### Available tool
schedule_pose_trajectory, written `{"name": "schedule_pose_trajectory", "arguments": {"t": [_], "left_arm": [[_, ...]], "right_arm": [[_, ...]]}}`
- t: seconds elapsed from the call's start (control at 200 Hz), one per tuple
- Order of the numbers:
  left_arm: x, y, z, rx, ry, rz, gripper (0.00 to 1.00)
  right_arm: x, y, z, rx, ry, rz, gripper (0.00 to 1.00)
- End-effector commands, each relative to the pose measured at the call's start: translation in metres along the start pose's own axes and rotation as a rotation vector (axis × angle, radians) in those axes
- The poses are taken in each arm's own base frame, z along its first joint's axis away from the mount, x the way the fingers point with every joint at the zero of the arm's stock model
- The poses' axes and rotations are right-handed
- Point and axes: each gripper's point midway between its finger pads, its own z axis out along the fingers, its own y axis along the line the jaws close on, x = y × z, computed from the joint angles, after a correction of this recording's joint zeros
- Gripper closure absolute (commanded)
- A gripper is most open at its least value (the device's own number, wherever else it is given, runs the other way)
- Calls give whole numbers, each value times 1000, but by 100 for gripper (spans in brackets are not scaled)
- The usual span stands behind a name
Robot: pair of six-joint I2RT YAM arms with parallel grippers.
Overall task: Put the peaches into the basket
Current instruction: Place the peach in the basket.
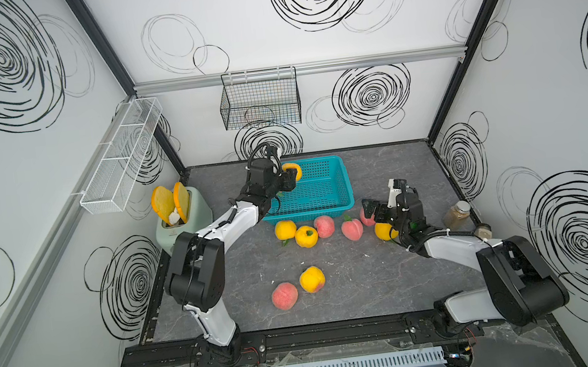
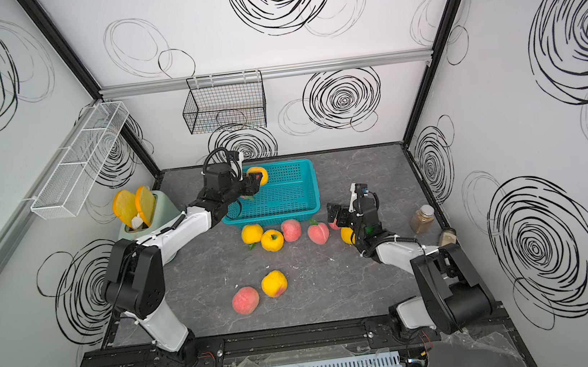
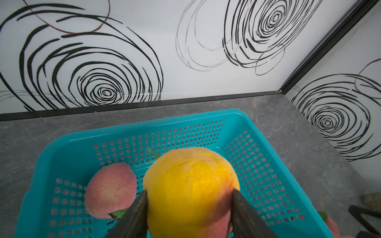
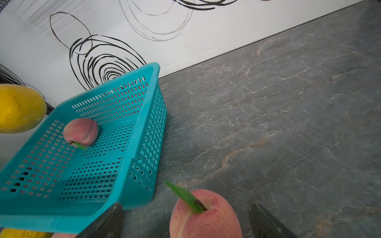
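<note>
The left gripper [image 1: 291, 179] is pinching a yellow peach [image 3: 191, 177] and holds it in the air over the far-left corner of the turquoise basket [image 1: 311, 214]. One pink peach [image 4: 80, 131] already lies on the basket floor, toward its left side. Over on the right, the right gripper [image 4: 185, 208] hangs with its jaws spread wide either side of a leafy pink peach [image 4: 206, 220] on the grey table [image 1: 372, 288], just off the basket's near-right corner, clear of it on both sides. A row of loose peaches [image 1: 306, 236] lines the basket's near side, and a pink-and-yellow pair [image 1: 312, 279] sits nearer still
</note>
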Motion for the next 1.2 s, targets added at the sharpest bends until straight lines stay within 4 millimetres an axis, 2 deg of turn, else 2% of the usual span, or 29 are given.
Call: {"name": "schedule_pose_trajectory", "arguments": {"t": [0.0,0.25,0.47,0.815,1.041,1.196], "left_arm": [[-27,2,11,30,-80,35,49],[-14,20,36,25,-39,-1,48],[-1,19,58,37,13,-2,47],[27,32,73,6,65,-8,44],[46,36,91,12,96,-31,43],[54,40,95,-55,115,-5,42]], "right_arm": [[2,0,0,-6,-6,14,1],[1,1,0,-5,-8,10,1],[0,1,0,-3,-9,9,1],[0,-1,0,6,-11,6,1],[1,1,1,-4,-6,8,1],[0,0,0,2,-7,8,1]]}}
